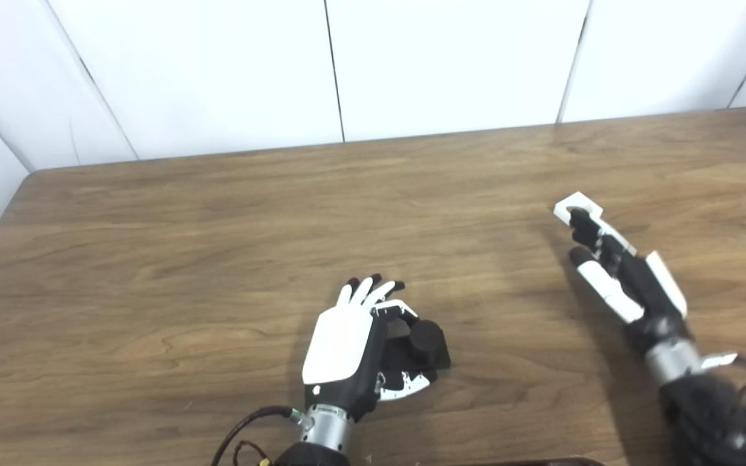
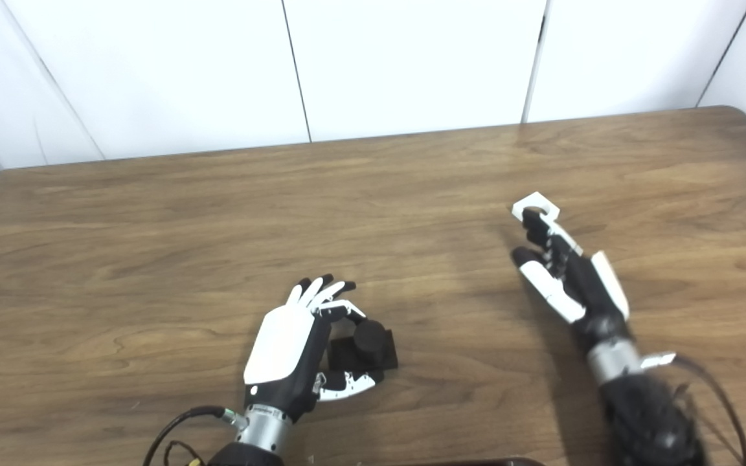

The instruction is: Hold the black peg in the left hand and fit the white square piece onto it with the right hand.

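The black peg (image 1: 423, 345), a short cylinder on a square black base, rests on the table near the front middle. My left hand (image 1: 342, 349) lies beside it on its left, most fingers stretched out. Its forefinger (image 1: 394, 310) curls over the far edge of the base and its thumb (image 1: 405, 386) sits by the near edge, holding the peg between them. The white square piece (image 1: 579, 206) is above the table at the right. My right hand (image 2: 570, 275) carries it, mostly open. Its fingertips (image 2: 532, 220) overlap the near side of the piece, and the thumb is held apart.
The wooden table (image 1: 217, 226) ends at white wall panels along its far edge. Cables trail from both wrists at the bottom of the picture. A dark edge (image 1: 541, 461) shows at the bottom middle.
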